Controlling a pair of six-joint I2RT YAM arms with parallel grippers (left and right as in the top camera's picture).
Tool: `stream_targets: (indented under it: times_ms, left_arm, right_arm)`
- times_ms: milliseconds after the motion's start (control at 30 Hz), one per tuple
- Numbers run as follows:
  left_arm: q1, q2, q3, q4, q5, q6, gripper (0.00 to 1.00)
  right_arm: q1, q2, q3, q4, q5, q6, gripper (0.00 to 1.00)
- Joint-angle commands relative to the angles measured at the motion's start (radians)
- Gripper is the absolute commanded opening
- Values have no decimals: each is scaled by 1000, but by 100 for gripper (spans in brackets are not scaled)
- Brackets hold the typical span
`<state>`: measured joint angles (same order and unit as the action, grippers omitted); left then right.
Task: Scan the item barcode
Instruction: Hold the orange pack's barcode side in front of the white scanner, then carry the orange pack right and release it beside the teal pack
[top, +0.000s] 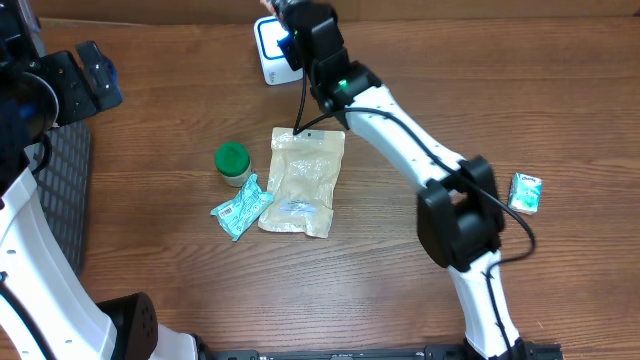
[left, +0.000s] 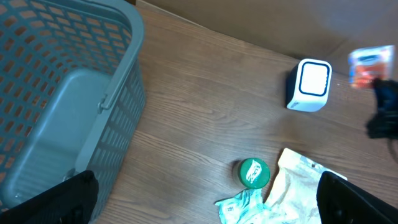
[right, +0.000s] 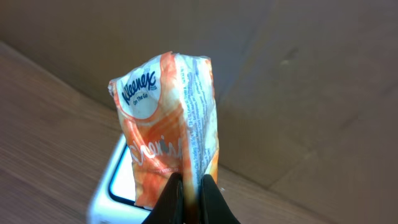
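My right gripper (right: 189, 186) is shut on the bottom edge of an orange Kleenex tissue pack (right: 168, 124), which stands upright between the jaws. Just behind and below the pack sits the white scanner (right: 112, 183) with its blue-rimmed window. From above, the scanner (top: 268, 50) stands at the table's far edge with the right arm's head over it. In the left wrist view the pack (left: 370, 62) is a blur to the right of the scanner (left: 309, 85). My left gripper (left: 208, 193) hangs open and empty, high over the table's left side.
A grey mesh basket (left: 112, 93) stands at the left. A green-lidded jar (top: 232, 160), a teal packet (top: 241, 207) and a clear pouch (top: 303, 180) lie mid-table. A small green pack (top: 525, 192) lies at the right. A cardboard wall (right: 298, 74) backs the table.
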<state>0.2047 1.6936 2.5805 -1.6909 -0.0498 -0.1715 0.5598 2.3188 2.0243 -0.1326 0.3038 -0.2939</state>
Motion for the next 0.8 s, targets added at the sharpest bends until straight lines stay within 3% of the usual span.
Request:
stream_targets:
  times_ms: [0, 200, 767]
  left_arm:
    - [5, 3, 8, 2, -9, 23, 100]
    - [5, 3, 8, 2, -9, 23, 99]
    - [5, 3, 8, 2, -9, 23, 100]
  right_arm:
    - [7, 64, 17, 70, 55, -227, 4]
    - [7, 130, 16, 140, 62, -343, 4]
    - [8, 146, 6, 122, 57, -388, 4]
